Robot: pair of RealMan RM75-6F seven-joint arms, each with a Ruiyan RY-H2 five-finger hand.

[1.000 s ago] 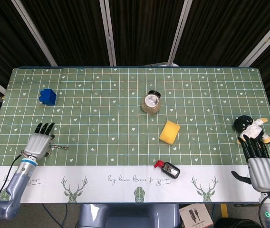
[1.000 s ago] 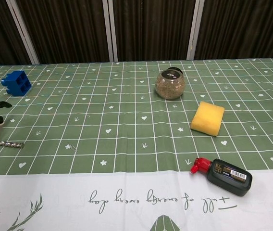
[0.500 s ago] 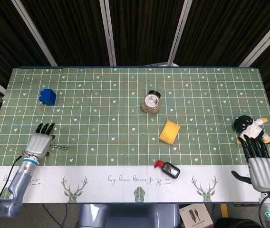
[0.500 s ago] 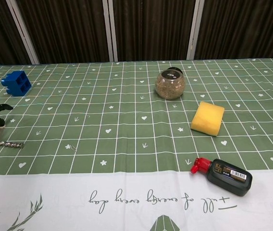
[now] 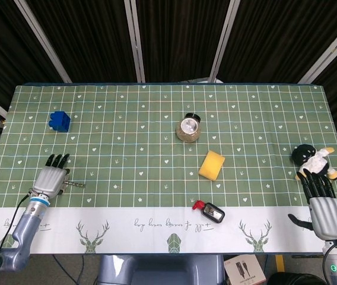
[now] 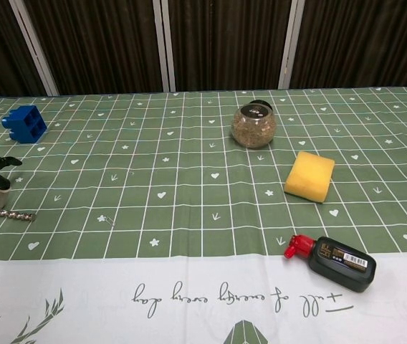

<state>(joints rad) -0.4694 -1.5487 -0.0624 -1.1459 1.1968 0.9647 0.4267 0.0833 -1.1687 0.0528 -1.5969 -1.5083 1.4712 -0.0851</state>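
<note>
The left hand (image 5: 51, 179) is lying flat near the table's (image 5: 156, 196) left edge, fingers partly closed around the handle of a small metal corkscrew (image 6: 11, 214) whose spiral is sticking out to its right on the cloth. The right hand (image 5: 326, 209) is resting at the right edge, fingers straight and apart, empty; its fingertips are reaching over a penguin toy (image 5: 312, 161), and whether they are touching it cannot be told. A round glass jar (image 6: 254, 125) is lying on its side mid-table, filled most of the way with something brown and grainy, its dark lid on. A yellow sponge (image 6: 309, 175) is lying near it, a black bottle (image 6: 340, 261) with a red cap is lying on its side by the white border, and a blue block (image 6: 26, 123) is sitting far left.
</note>
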